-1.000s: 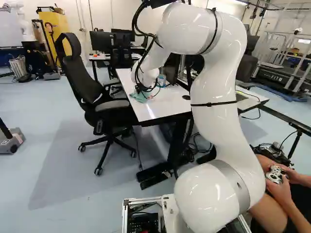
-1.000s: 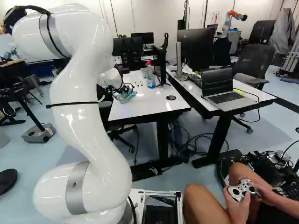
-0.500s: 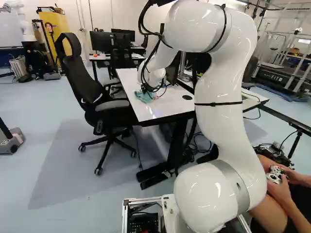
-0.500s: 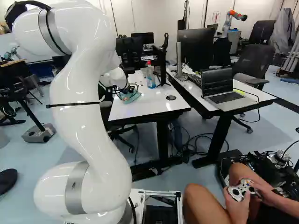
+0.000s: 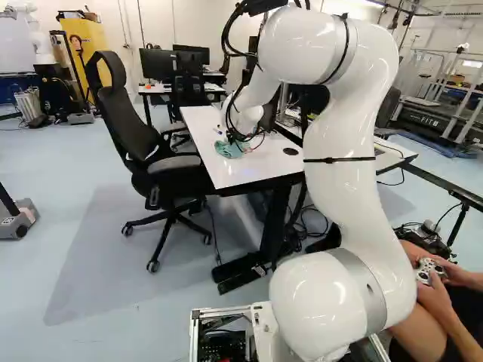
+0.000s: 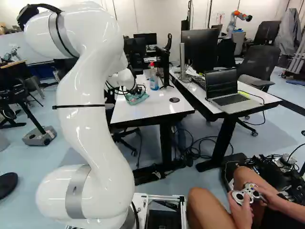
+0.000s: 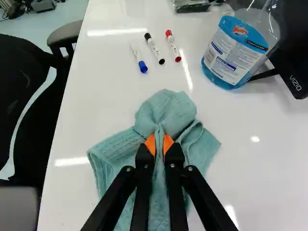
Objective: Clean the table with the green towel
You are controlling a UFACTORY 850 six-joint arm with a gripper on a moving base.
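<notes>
L base view: gripper at green towel on white tbl, chair alongside. R base view: towel near bottle. Wrist view: gripper has towel pinched btwn orange pads, 3 markers ahead.

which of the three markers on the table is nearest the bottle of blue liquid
The red marker: it lies between the black marker and the bottle, with the blue marker farthest off.
</notes>
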